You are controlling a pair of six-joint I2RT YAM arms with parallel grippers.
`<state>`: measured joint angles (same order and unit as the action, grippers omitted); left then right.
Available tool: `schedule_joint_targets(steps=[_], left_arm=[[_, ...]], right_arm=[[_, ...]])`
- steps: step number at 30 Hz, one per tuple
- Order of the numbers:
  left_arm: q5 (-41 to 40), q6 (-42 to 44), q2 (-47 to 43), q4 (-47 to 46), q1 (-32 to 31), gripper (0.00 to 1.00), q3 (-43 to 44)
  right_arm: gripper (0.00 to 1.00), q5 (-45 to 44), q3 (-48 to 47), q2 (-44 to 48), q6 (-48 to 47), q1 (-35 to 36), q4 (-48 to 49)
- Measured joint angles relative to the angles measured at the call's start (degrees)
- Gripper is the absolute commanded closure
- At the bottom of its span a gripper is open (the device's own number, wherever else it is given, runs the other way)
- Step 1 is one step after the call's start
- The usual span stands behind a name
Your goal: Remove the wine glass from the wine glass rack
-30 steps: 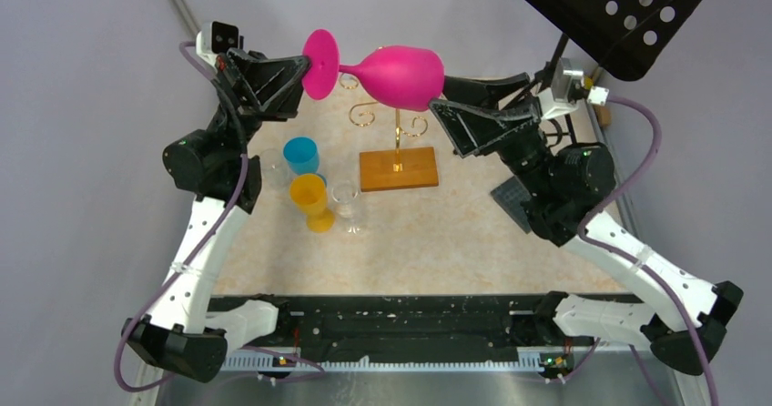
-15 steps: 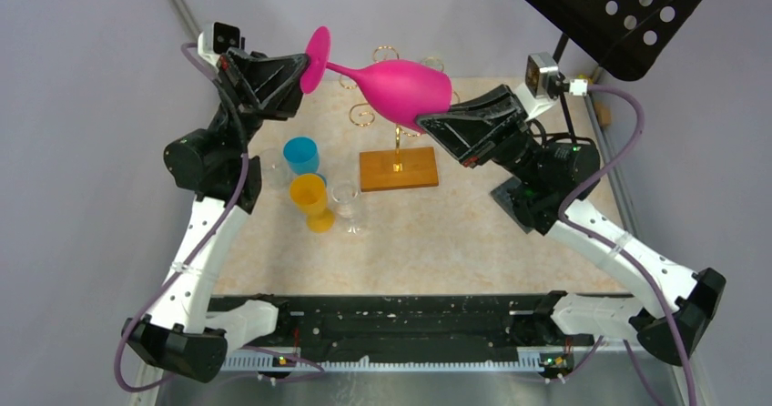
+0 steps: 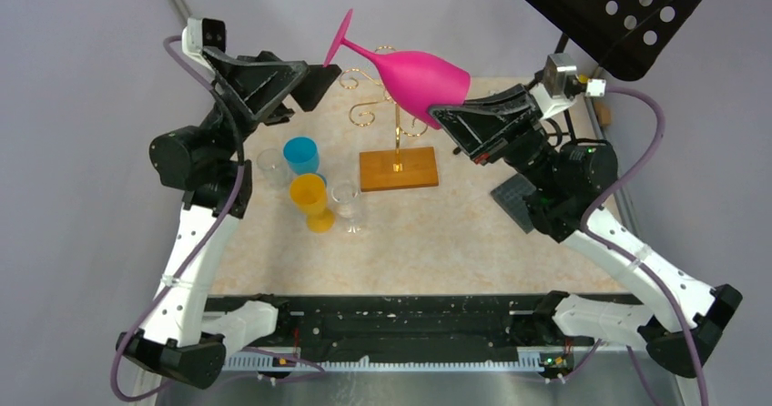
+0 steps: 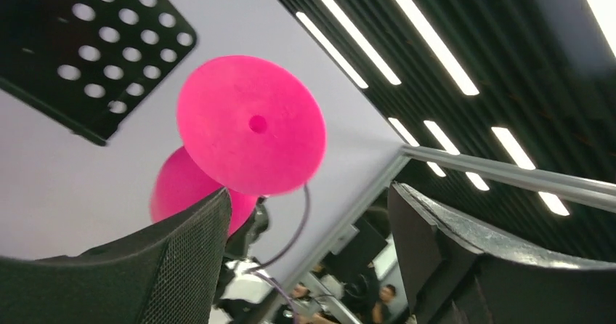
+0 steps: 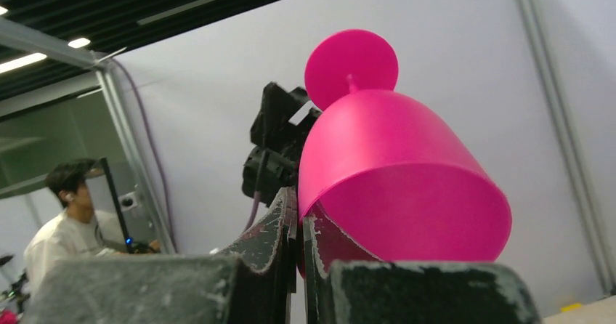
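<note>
A pink wine glass (image 3: 423, 80) hangs in the air above the gold wire wine glass rack (image 3: 397, 137), lying nearly sideways with its foot (image 3: 339, 37) raised to the left. It touches none of the rack's scroll arms. My right gripper (image 3: 442, 113) is shut on the bowl's rim, one finger inside the wine glass (image 5: 392, 171) and one outside, as the right gripper (image 5: 299, 204) shows in its wrist view. My left gripper (image 3: 314, 76) stands open just left of the foot, apart from it. In the left wrist view the round foot (image 4: 250, 124) floats above the left gripper (image 4: 309, 193).
Left of the rack's wooden base (image 3: 398, 167) stand a blue cup (image 3: 300, 155), a yellow goblet (image 3: 311, 199) and two clear glasses (image 3: 346, 202). A black perforated music stand (image 3: 610, 10) overhangs the far right corner, close above my right arm.
My right gripper shut on the bowl's rim. My left gripper opened and let go of the foot. The glass's foot tipped upward.
</note>
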<state>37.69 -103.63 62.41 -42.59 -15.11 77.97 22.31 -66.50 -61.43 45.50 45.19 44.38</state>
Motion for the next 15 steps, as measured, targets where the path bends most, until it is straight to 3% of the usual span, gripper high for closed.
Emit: schedule_joint_targets(steps=[10, 15], left_arm=[[-4.59, 31.56, -4.76, 24.65, -0.04, 0.19, 4.57], [-8.96, 44.83, -6.43, 36.22, -0.04, 0.19, 6.12]], right_arm=[[1.00, -17.97, -2.78, 9.49, -5.09, 0.00, -26.73], [1.00, -19.76, -8.07, 11.37, -10.03, 0.00, -42.75]])
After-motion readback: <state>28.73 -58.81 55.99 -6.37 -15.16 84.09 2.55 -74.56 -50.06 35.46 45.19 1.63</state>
